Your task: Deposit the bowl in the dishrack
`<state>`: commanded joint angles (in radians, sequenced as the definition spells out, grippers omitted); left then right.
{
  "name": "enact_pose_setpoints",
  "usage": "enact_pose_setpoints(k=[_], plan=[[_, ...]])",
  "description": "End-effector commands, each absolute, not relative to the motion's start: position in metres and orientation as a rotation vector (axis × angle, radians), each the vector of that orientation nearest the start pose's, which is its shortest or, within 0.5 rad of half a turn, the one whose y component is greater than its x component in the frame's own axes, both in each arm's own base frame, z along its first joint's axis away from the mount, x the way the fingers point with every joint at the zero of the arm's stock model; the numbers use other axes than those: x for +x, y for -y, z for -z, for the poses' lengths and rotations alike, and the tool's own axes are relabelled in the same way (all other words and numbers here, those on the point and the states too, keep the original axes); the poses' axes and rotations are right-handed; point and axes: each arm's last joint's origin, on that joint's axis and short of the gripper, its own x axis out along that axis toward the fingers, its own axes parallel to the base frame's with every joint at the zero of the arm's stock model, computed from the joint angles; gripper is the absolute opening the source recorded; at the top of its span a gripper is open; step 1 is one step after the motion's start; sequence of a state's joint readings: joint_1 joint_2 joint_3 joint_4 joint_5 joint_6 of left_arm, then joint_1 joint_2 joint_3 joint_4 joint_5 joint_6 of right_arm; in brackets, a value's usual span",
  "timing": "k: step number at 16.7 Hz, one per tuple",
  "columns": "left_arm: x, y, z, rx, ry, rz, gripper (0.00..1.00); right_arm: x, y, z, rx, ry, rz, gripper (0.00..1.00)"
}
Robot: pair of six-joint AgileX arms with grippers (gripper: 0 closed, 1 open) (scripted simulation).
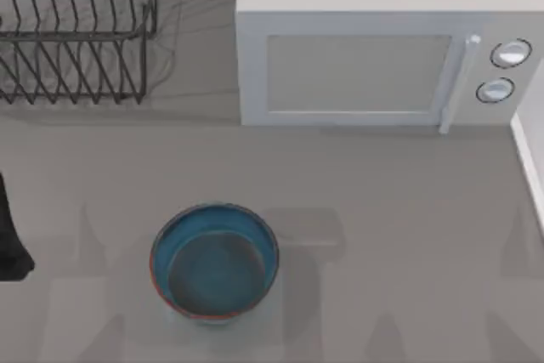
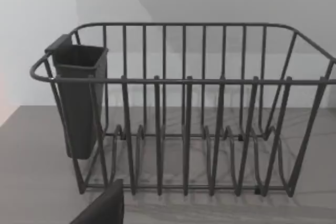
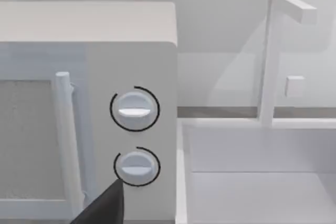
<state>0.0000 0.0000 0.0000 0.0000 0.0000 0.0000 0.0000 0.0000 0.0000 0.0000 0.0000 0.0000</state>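
Note:
The bowl [image 1: 214,261] is blue-teal with a thin orange-red rim and a greyish bottom. It stands upright on the grey table, near the front and left of centre, with nothing touching it. The dishrack [image 1: 76,31], of dark grey wire, stands at the back left; in the left wrist view the dishrack [image 2: 184,108] holds no dishes. My left arm [image 1: 10,244] is a dark shape at the table's left edge, well left of the bowl. A dark corner of my left gripper [image 2: 102,209] faces the rack from a distance. A dark corner of my right gripper [image 3: 102,208] faces the microwave's knobs.
A pale grey microwave [image 1: 374,57] with its door shut stands at the back, right of the rack. A dark utensil cup [image 2: 79,98] hangs on one end of the rack. A white sink [image 3: 262,182] with a faucet [image 3: 273,56] lies right of the microwave.

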Motion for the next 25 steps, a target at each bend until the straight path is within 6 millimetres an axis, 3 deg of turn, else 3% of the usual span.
enact_pose_setpoints(k=[5,9,12,15,17,21,25], plan=[[0.106,0.005,-0.171,-0.033,-0.052,0.039,1.0,0.106,0.001,-0.16,0.0,0.0,0.0,1.0],[0.114,0.018,-0.212,-0.127,-0.237,0.14,1.0,0.106,0.001,-0.16,0.0,0.0,0.0,1.0],[0.136,0.037,-0.247,-0.191,-0.476,0.208,1.0,0.106,0.001,-0.16,0.0,0.0,0.0,1.0],[0.174,0.071,-0.269,-0.215,-0.772,0.236,1.0,0.106,0.001,-0.16,0.0,0.0,0.0,1.0],[0.2,0.101,-0.273,-0.204,-0.969,0.228,1.0,0.106,0.001,-0.16,0.0,0.0,0.0,1.0],[0.238,0.17,-0.265,-0.135,-1.286,0.165,1.0,0.106,0.001,-0.16,0.0,0.0,0.0,1.0],[0.255,0.233,-0.246,-0.05,-1.477,0.082,1.0,0.106,0.001,-0.16,0.0,0.0,0.0,1.0]])
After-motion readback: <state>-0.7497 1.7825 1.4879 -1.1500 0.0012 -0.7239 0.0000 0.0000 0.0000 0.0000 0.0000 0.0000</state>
